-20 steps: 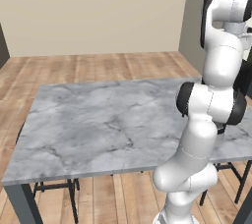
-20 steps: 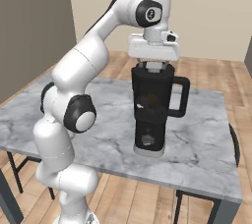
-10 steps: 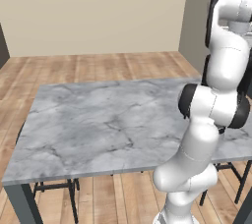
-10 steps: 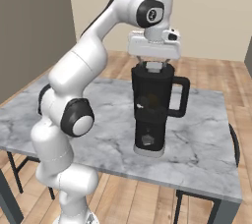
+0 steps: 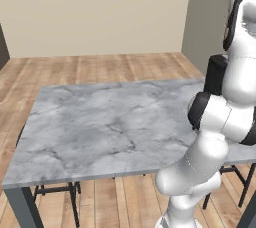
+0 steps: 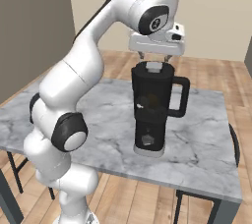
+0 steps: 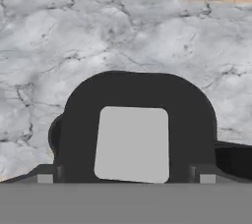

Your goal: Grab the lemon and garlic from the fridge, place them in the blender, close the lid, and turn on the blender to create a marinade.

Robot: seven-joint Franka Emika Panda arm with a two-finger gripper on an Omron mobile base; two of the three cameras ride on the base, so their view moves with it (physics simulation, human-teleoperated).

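Observation:
The black blender (image 6: 153,115) stands on the marble table (image 6: 206,134), its side handle (image 6: 181,98) pointing right. The black lid (image 6: 153,70) sits on the jug, grey square knob (image 6: 154,66) up. My gripper (image 6: 155,60) hangs open just above the knob, one finger on each side, holding nothing. In the hand view the lid (image 7: 138,90) and its knob (image 7: 132,144) lie straight below my gripper (image 7: 126,176). A faint yellowish shape (image 6: 152,101) shows through the jug wall; I cannot tell lemon from garlic. Part of the blender (image 5: 216,74) peeks out behind the arm. The fridge is out of view.
The marble table (image 5: 100,122) spreads wide and bare to the blender's left. Dark chairs (image 6: 232,142) stand tucked under its edges. Wooden floor and beige walls surround the table.
My hand has lifted slightly off the lid, jaws staying wide. The blender and lid have not moved.

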